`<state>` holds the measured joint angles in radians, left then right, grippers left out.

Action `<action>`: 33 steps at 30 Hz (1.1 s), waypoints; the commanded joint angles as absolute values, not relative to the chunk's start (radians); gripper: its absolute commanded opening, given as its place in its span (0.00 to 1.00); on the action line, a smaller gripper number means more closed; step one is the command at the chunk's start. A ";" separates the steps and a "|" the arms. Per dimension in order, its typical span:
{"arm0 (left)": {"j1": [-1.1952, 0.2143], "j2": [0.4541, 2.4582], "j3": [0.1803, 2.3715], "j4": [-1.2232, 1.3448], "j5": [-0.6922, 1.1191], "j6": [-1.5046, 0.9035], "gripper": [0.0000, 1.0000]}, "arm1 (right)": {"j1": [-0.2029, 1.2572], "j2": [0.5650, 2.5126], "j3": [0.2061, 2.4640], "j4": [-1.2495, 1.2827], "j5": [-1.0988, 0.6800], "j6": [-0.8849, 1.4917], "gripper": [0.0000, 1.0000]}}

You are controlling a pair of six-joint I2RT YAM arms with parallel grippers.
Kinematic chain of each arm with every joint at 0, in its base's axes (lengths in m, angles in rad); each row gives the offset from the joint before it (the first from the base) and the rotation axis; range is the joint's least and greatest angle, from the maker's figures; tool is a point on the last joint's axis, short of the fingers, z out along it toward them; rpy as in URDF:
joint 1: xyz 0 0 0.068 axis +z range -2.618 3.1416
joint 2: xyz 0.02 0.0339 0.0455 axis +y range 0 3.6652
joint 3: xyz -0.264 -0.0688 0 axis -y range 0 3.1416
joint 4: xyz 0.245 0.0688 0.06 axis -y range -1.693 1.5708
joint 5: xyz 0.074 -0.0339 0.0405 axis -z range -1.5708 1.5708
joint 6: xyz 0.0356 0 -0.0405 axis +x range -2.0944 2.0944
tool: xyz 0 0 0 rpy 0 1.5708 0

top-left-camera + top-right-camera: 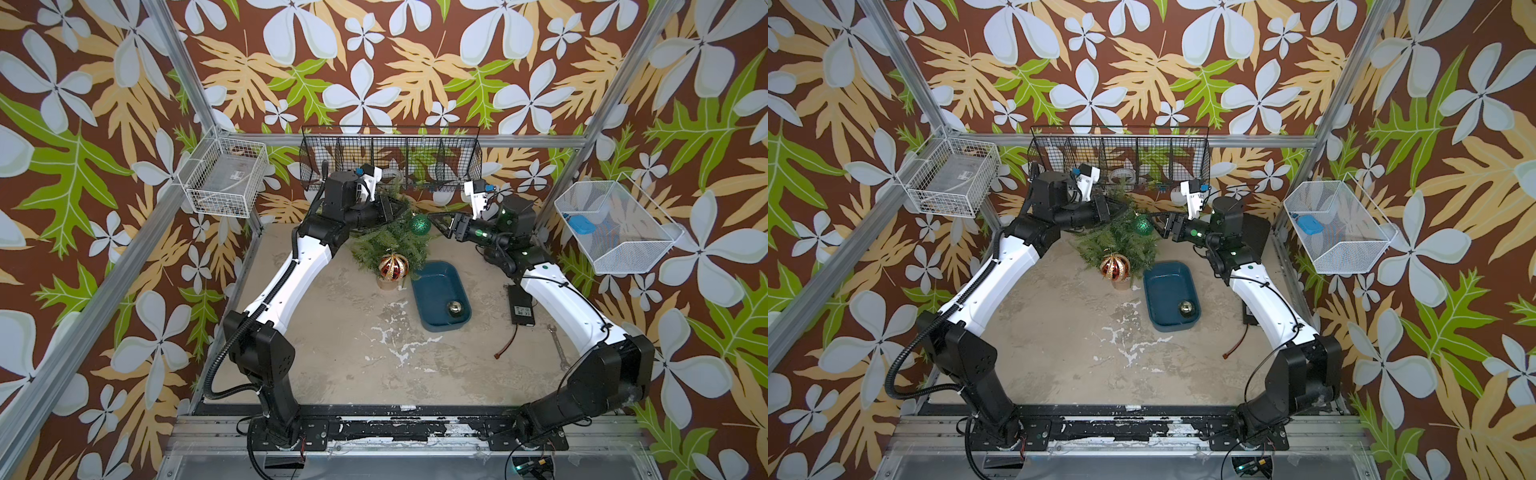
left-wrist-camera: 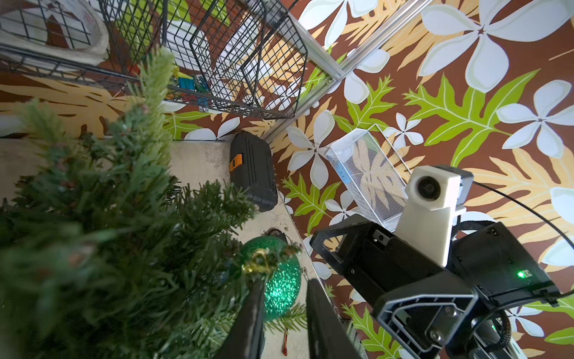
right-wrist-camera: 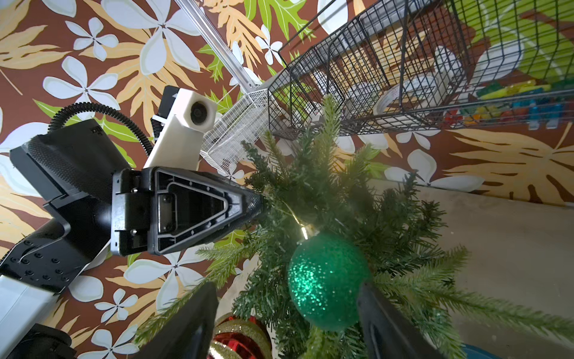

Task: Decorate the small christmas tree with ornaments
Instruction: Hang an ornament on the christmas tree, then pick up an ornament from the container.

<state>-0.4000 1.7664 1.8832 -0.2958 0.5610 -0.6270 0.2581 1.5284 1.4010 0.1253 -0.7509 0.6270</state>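
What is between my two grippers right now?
The upper branches of the small christmas tree, with the green glitter ball hanging there, lie between left gripper and right gripper; both top views show it.

The front counter [image 1: 332, 365] lies open. A black wire basket [image 1: 390, 162] overhangs behind the small christmas tree [image 1: 386, 245]; a blue tray [image 1: 436, 291] stands just beside.

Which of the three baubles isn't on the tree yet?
The small gold ball: it lies alone in the blue tray beside the tree, while the green glitter ball and the striped ball are already on the branches.
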 commanded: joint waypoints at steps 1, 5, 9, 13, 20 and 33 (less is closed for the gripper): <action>-0.397 1.747 1.881 -0.267 0.554 -0.621 0.32 | 0.259 1.502 1.393 0.105 -0.727 0.603 0.74; -0.397 1.728 1.868 -0.265 0.549 -0.619 0.36 | 0.255 1.464 1.373 0.086 -0.700 0.591 0.74; -0.396 1.684 1.820 -0.239 0.540 -0.619 0.47 | 0.253 1.421 1.356 0.054 -0.668 0.578 0.74; -0.394 1.627 1.766 -0.209 0.535 -0.610 0.57 | 0.253 1.367 1.342 -0.023 -0.595 0.558 0.77; -0.366 1.474 1.586 -0.128 0.509 -0.612 0.61 | 0.254 1.235 1.295 -0.188 -0.385 0.520 0.83; -0.335 0.979 1.059 -0.063 0.352 -0.555 0.73 | 0.263 1.090 0.970 -0.386 -0.190 0.465 0.78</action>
<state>-0.3367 1.0409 1.1305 -0.0700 0.3973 -0.5800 0.2565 1.0897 1.0103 -0.3305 -0.2474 0.4927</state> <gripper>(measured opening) 0.727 0.782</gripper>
